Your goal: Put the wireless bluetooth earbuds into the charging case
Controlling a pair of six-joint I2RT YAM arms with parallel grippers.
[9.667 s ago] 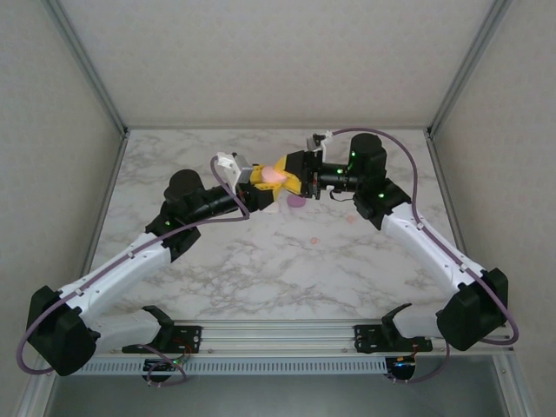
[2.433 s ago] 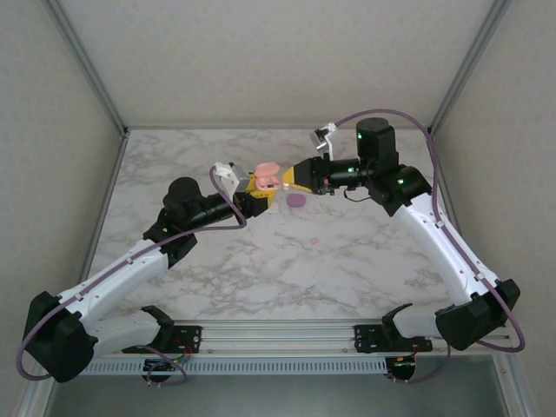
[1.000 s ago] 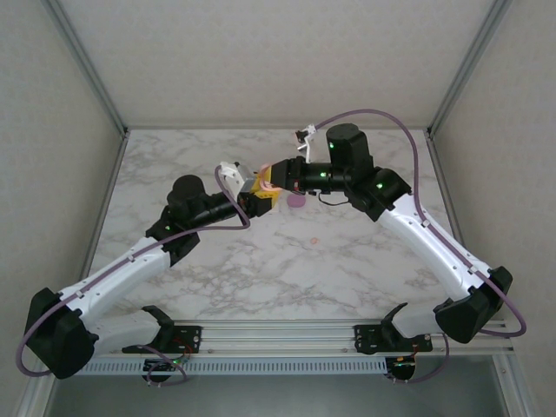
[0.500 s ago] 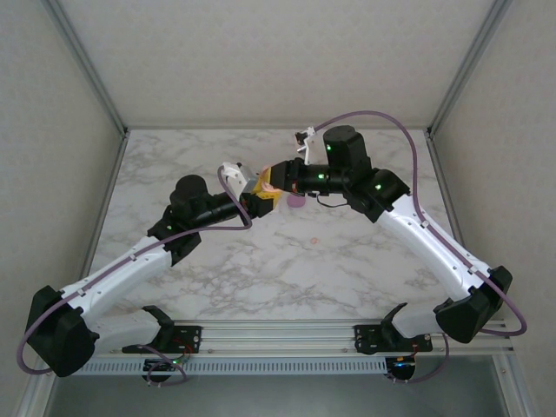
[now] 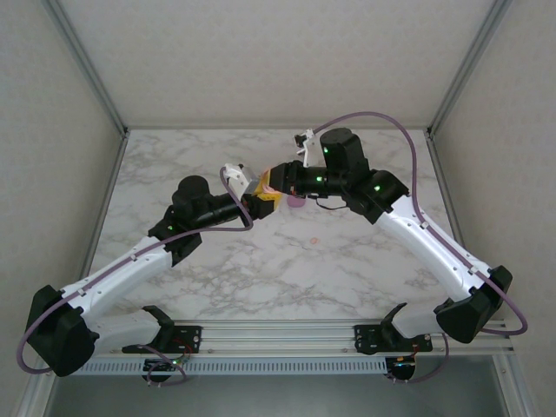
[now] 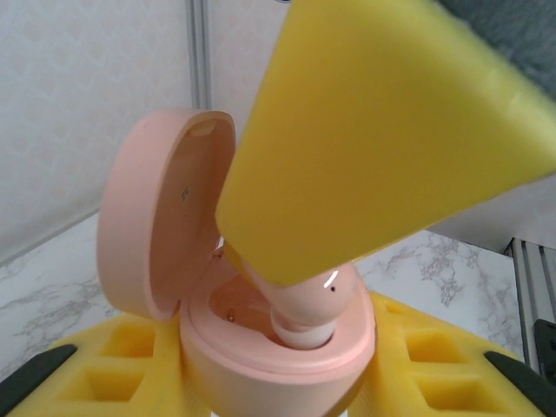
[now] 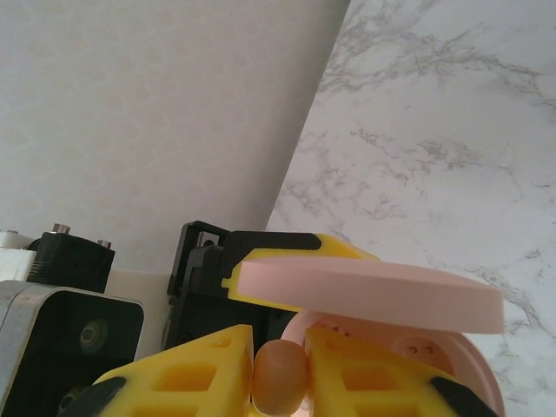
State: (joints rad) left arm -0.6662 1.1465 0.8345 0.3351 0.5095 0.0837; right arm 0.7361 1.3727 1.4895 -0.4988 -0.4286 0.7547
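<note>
Left pincer (image 5: 263, 200) clamps the open charging case (image 6: 261, 356); right pincer (image 7: 280, 360) pinches the peach-pink earbud (image 6: 306, 308), partly in its well. Push straight in (no sideways drift), then release slowly.

Top camera looks down on the whole table (image 5: 365, 261) from afar; both wrist cameras sit close, facing one pink case (image 6: 261, 356).

Peach earbud (image 6: 304, 311) stands partly inside open pink case (image 6: 248, 358).

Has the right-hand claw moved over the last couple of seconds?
Yes. In the overhead view the right gripper has shifted left, from above the purple object on the table to its left.
</note>
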